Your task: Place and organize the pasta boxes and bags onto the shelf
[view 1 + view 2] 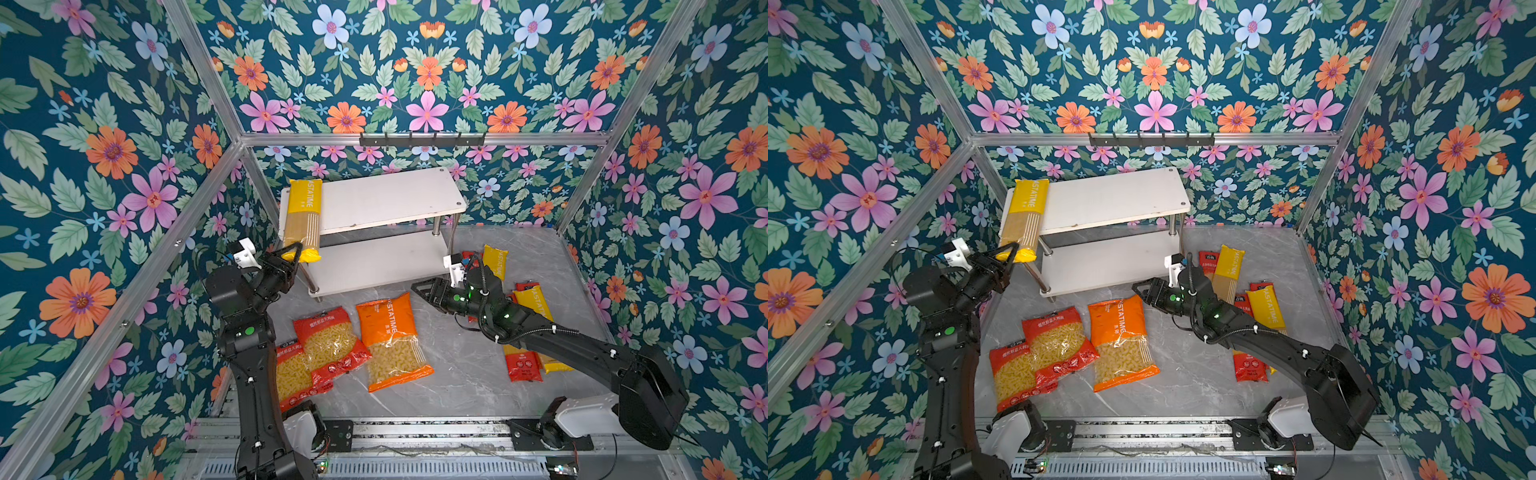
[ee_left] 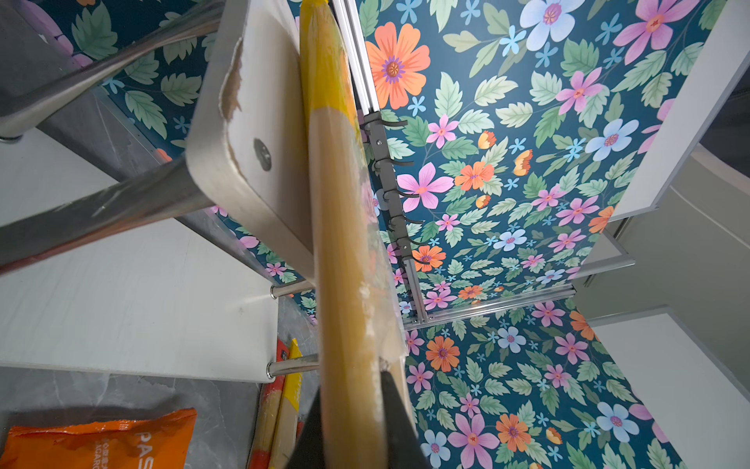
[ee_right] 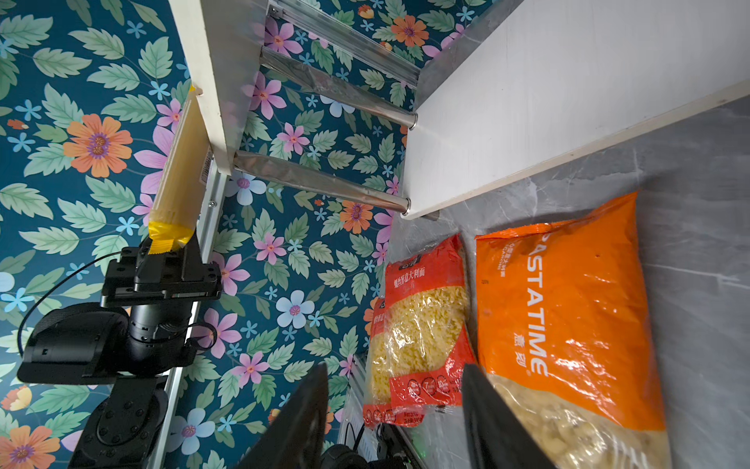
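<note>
A long yellow spaghetti pack (image 1: 302,216) (image 1: 1022,216) (image 2: 337,203) lies across the left end of the shelf's top board (image 1: 386,199) (image 1: 1113,195), overhanging the front edge. My left gripper (image 1: 297,249) (image 1: 1013,251) (image 2: 353,406) is shut on its near end. My right gripper (image 1: 419,289) (image 1: 1140,289) (image 3: 395,390) hovers open and empty by the shelf's front right leg. The orange curly-pasta pack (image 1: 390,340) (image 3: 568,304) and two short red packs (image 1: 330,340) (image 1: 293,374) lie flat on the grey table. Long yellow (image 1: 494,259) and red (image 1: 523,365) packs lie on the right, partly under the right arm.
A black hook rail (image 1: 422,139) hangs on the back wall above the shelf. Aluminium frame posts (image 1: 590,199) and floral walls close in the table on three sides. The shelf's lower board (image 1: 374,262) holds nothing.
</note>
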### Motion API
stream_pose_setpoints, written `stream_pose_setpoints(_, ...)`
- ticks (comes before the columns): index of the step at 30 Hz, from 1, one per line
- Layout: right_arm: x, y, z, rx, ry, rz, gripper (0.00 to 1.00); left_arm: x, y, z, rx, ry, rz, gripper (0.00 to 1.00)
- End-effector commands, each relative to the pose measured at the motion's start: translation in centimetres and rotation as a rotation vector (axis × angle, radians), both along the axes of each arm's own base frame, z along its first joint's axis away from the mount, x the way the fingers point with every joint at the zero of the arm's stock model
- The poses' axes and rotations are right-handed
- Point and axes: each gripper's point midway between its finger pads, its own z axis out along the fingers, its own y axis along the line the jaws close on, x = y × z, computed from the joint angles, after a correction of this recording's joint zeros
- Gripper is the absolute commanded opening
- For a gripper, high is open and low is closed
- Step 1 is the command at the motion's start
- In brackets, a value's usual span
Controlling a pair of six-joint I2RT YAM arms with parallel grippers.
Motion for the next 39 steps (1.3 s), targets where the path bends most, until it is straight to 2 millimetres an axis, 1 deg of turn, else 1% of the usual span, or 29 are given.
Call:
stream_pose_setpoints(1,0.1,0.3,0.0,0.011,0.010,0.004,0.54,0.6,1.0,1.9,-0.012,-0.089,0.050,0.00)
stream_pose_setpoints(6,0.2,0.6,-0.5,0.008,0.021,0.009,0.54,0.8,1.8,1.8,-0.032,-0.095,0.102,0.00)
stream_pose_setpoints(8,0.4,0.6,-0.8,0.005,0.024,0.004,0.54,0.9,1.8,1.6,-0.032,-0.091,0.098,0.00)
stream_pose_setpoints(12,0.5,0.9,-1.1,0.004,0.036,0.012,0.54,0.8,1.3,1.3,-0.024,-0.088,0.073,0.00)
stream_pose_setpoints(15,0.6,1.0,-1.3,0.006,0.042,0.011,0.53,0.7,0.7,1.5,-0.021,-0.097,0.049,0.00)
stream_pose_setpoints(17,0.7,1.1,-1.3,0.006,0.044,0.011,0.53,0.7,0.1,1.7,-0.016,-0.104,0.028,0.00)
stream_pose_setpoints(20,0.8,1.2,-1.2,0.007,0.045,0.013,0.53,0.9,-0.8,1.3,-0.011,-0.098,0.011,0.00)
stream_pose_setpoints(24,0.8,1.2,-1.1,0.005,0.048,0.010,0.53,1.1,-0.8,1.2,-0.009,-0.096,0.015,0.00)
stream_pose_setpoints(26,0.8,1.1,-1.0,0.001,0.047,0.008,0.53,1.1,-0.7,1.2,-0.002,-0.094,0.022,0.12)
stream_pose_setpoints(27,0.8,1.0,-1.1,-0.001,0.047,0.007,0.53,1.0,-0.6,1.3,0.002,-0.094,0.032,0.22)
stream_pose_setpoints(29,0.7,0.8,-1.1,-0.009,0.046,0.000,0.53,0.7,-0.6,1.4,0.012,-0.093,0.042,0.46)
stream_pose_setpoints(30,0.7,0.8,-1.0,-0.009,0.045,-0.004,0.53,0.5,-0.6,1.4,0.017,-0.091,0.044,0.54)
stream_pose_setpoints(32,0.7,0.7,-0.9,-0.009,0.042,-0.010,0.53,0.0,-0.7,1.3,0.035,-0.084,0.051,0.73)
stream_pose_setpoints(33,0.8,0.6,-0.9,-0.010,0.042,-0.013,0.53,-0.2,-0.7,1.1,0.049,-0.070,0.058,0.79)
stream_pose_setpoints(34,0.8,0.6,-1.0,-0.012,0.045,-0.014,0.53,-0.4,-0.5,0.6,0.074,-0.045,0.074,0.82)
stream_pose_setpoints(36,0.7,0.7,-1.0,-0.013,0.047,-0.011,0.53,-0.8,0.3,0.1,0.152,0.008,0.125,0.85)
stream_pose_setpoints(39,0.3,0.6,-0.8,-0.018,0.044,-0.017,0.52,-1.4,2.5,0.2,0.238,0.084,0.212,0.87)
